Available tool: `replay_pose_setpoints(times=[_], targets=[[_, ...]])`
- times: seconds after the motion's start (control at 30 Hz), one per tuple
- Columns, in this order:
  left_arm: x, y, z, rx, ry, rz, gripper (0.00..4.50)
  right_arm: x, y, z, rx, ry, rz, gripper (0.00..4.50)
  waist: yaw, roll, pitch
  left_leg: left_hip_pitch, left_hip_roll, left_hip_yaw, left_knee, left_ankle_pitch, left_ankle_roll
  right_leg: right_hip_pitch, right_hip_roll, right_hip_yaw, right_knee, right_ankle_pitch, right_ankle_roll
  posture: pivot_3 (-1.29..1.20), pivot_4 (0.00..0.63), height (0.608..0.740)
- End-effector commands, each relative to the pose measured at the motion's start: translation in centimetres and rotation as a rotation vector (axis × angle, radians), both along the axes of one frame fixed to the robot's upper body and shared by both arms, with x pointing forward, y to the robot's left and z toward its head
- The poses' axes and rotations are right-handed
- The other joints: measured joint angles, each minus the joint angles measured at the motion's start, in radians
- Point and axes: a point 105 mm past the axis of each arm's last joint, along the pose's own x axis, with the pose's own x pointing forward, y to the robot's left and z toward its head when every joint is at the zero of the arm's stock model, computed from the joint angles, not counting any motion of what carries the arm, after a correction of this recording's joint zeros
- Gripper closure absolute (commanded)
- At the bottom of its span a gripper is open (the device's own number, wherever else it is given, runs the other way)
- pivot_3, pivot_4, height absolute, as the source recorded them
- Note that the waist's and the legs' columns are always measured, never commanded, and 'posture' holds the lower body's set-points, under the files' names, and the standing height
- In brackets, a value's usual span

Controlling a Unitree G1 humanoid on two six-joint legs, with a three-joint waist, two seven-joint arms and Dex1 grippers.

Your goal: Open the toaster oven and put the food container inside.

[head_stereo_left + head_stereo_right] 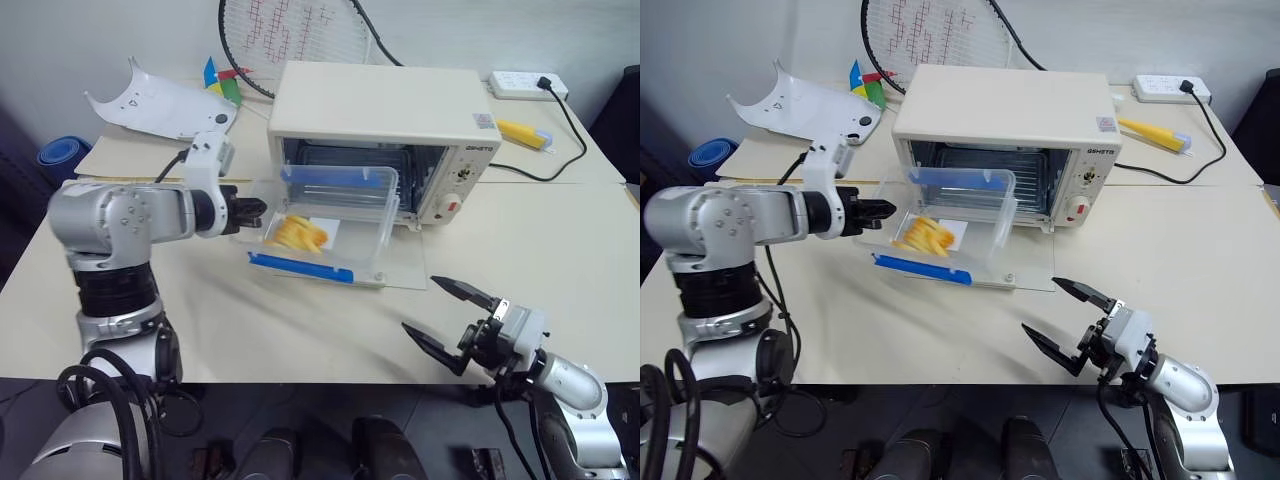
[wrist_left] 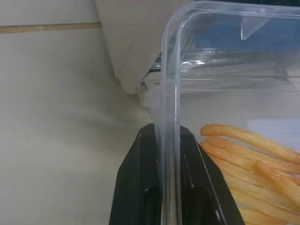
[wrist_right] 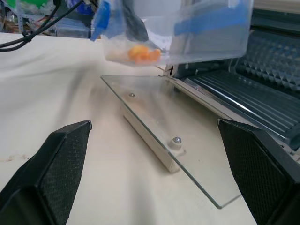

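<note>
The cream-white toaster oven [image 1: 380,105] stands at the back of the table, its glass door [image 1: 400,265] folded down flat. My left gripper [image 1: 258,210] is shut on the left end wall of the clear food container [image 1: 330,215], which hangs tilted just above the door, in front of the oven's mouth. In the left wrist view the black fingers [image 2: 140,187] pinch the thin wall [image 2: 169,93], with yellow fries [image 2: 243,159] inside. My right gripper [image 1: 420,304] stands open and holds nothing, near the table's front edge, right of the door. The right wrist view looks over the door [image 3: 154,108] to the wire rack [image 3: 262,108].
A white curved plastic shell [image 1: 160,105] and a racket [image 1: 300,30] lie behind and left of the oven. To its right sit a power strip [image 1: 525,85], its black cable [image 1: 560,150] and a yellow object [image 1: 522,131]. Bare tabletop [image 1: 540,240] spreads on the right.
</note>
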Motion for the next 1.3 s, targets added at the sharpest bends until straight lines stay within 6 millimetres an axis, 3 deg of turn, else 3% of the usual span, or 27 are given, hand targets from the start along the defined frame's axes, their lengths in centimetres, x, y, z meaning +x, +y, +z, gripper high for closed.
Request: replay_pose_setpoints(times=[0.03,0.13,0.17,0.33,0.5,0.57,0.63,0.73,0.87,0.97,1.07,1.1,1.3], targets=[[0.5,-0.6,0.8,0.015,-0.064,0.012,4.49,-0.5,-0.1,1.3,0.01,-0.075,-0.029,0.0,0.001,0.0,0.0,0.0,0.0,0.0,0.0,0.0,0.0,0.0,0.0,0.0,0.0,0.0,0.0,0.0,0.15,0.74],[0.8,-1.3,0.1,-0.002,-0.055,0.014,4.49,-0.7,-0.1,1.4,0.021,-0.081,-0.053,0.0,0.003,0.0,0.0,0.0,0.0,0.0,0.0,0.0,0.0,0.0,0.0,0.0,0.0,0.0,0.0,0.0,0.15,0.74],[0.9,-1.5,-0.1,-0.014,-0.053,0.016,3.76,-0.7,-0.1,1.4,0.025,-0.082,-0.06,0.0,0.004,0.0,0.0,0.0,0.0,0.0,0.0,0.0,0.0,0.0,0.0,0.0,0.0,0.0,0.0,0.0,0.15,0.74],[1.3,-2.3,0.3,-0.079,-0.083,-0.001,2.32,-0.7,0.0,1.8,0.043,-0.085,-0.085,0.0,0.011,0.0,0.0,0.0,0.0,0.0,0.001,0.0,0.0,0.0,0.0,0.0,0.0,0.0,0.0,0.0,0.15,0.74],[1.0,-1.3,3.2,-0.176,-0.215,-0.074,0.87,-0.4,0.1,3.3,0.07,-0.073,-0.095,0.0,0.01,0.0,0.0,0.0,0.0,0.0,0.001,0.0,0.0,0.0,0.0,0.0,0.0,0.0,0.0,0.0,0.15,0.74],[0.4,0.4,4.1,-0.155,-0.297,-0.133,0.87,-0.8,0.7,3.7,0.069,-0.021,-0.046,0.0,0.008,0.0,0.0,0.0,0.0,0.0,0.001,0.0,0.0,0.0,0.0,0.0,0.0,0.0,0.0,0.0,0.15,0.74],[-0.5,1.9,4.5,-0.082,-0.387,-0.235,0.82,-1.3,1.4,3.6,0.043,0.053,0.009,0.41,-0.005,0.002,0.0,0.0,0.0,0.001,-0.001,0.0,-0.001,0.0,0.0,0.0,0.0,0.0,0.0,0.0,0.15,0.74],[-3.0,4.0,2.8,0.041,-0.473,-0.481,1.39,-2.0,2.8,2.0,-0.059,0.179,0.092,1.29,-0.01,0.002,0.0,0.001,0.001,0.0,-0.003,0.0,-0.002,0.0,0.001,0.0,-0.001,0.0,0.0,0.0,0.15,0.74],[-5.1,6.1,-1.9,0.145,-0.407,-0.683,2.51,-2.2,4.6,0.0,-0.134,0.293,0.16,2.55,-0.006,0.002,0.0,0.002,0.001,-0.001,-0.003,0.0,-0.001,0.003,0.0,-0.001,-0.005,0.0,-0.001,0.0,0.15,0.74],[-6.6,4.5,-4.2,0.053,-0.398,-0.8,3.43,-1.2,6.1,-1.0,-0.172,0.289,0.176,3.58,0.011,0.002,0.0,0.001,0.001,-0.002,-0.002,0.001,0.001,0.005,-0.001,-0.002,-0.008,0.0,-0.002,0.0,0.15,0.74],[-6.9,2.4,-5.6,0.044,-0.409,-0.848,4.24,0.7,7.0,-0.4,-0.142,0.259,0.136,4.46,0.018,0.002,0.0,0.0,0.0,-0.002,-0.001,0.0,0.002,0.006,-0.002,-0.002,-0.009,0.001,-0.001,0.0,0.15,0.74],[-6.7,1.6,-5.9,0.035,-0.419,-0.831,4.47,1.6,7.1,-0.1,-0.135,0.24,0.109,4.5,0.018,0.001,0.0,0.0,0.0,-0.002,-0.001,0.0,0.002,0.006,-0.002,-0.002,-0.009,0.001,-0.001,0.0,0.15,0.74],[-4.1,-1.8,-5.5,-0.055,-0.476,-0.678,4.47,5.5,6.8,2.2,-0.106,0.185,0.026,4.5,0.01,0.001,0.0,0.0,-0.001,-0.002,-0.001,0.0,0.003,0.003,-0.001,-0.002,-0.007,0.001,0.0,0.0,0.15,0.74]])
